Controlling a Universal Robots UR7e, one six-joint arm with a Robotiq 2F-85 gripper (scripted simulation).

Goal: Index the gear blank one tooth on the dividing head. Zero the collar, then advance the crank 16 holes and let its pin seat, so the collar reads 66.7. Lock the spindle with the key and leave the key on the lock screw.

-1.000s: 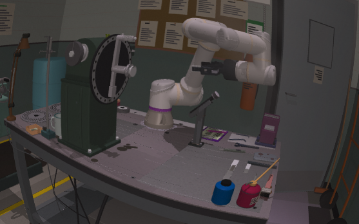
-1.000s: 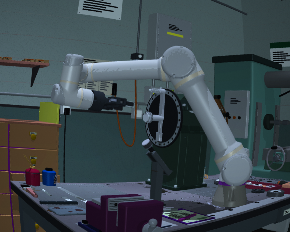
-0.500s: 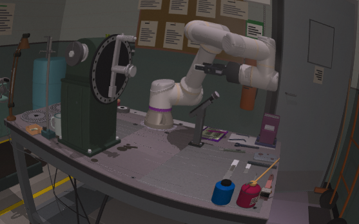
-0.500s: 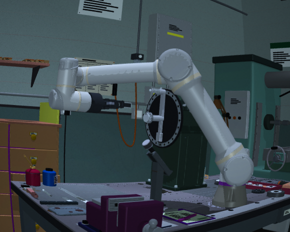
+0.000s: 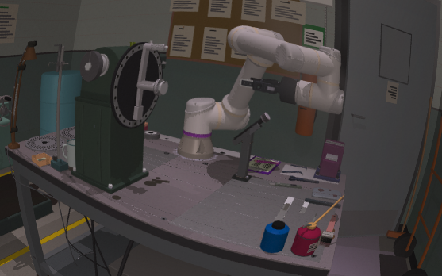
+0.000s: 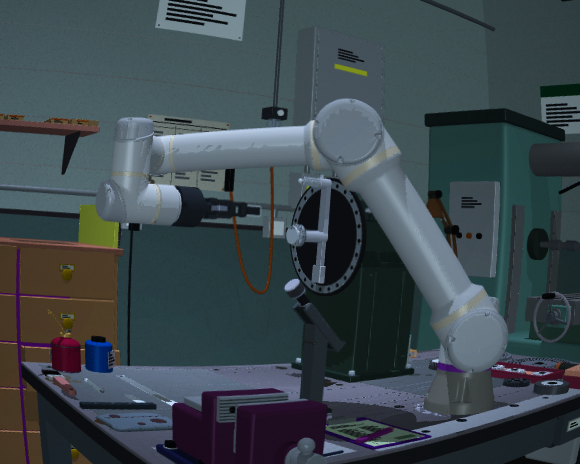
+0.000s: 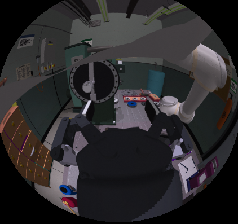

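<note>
The pale crank arm (image 5: 141, 81) stands nearly upright across the black index plate (image 5: 136, 84) of the dark green dividing head (image 5: 108, 119), with a round collar knob (image 5: 158, 87) at its hub. A grey gear blank (image 5: 92, 66) sits on the spindle at the head's far side. A key with a round knob (image 5: 253, 127) leans on a dark stand (image 5: 245, 158) mid-table. My gripper (image 5: 246, 83) is open and empty, held high in the air well right of the plate and pointing toward it; the wrist camera shows the plate (image 7: 94, 81) ahead.
A purple vise (image 5: 330, 160) stands at the table's right end, with a blue can (image 5: 274, 236), a red oil can (image 5: 306, 240) and small hand tools near the front right corner. A mug (image 5: 69, 152) and spare plates lie left of the head.
</note>
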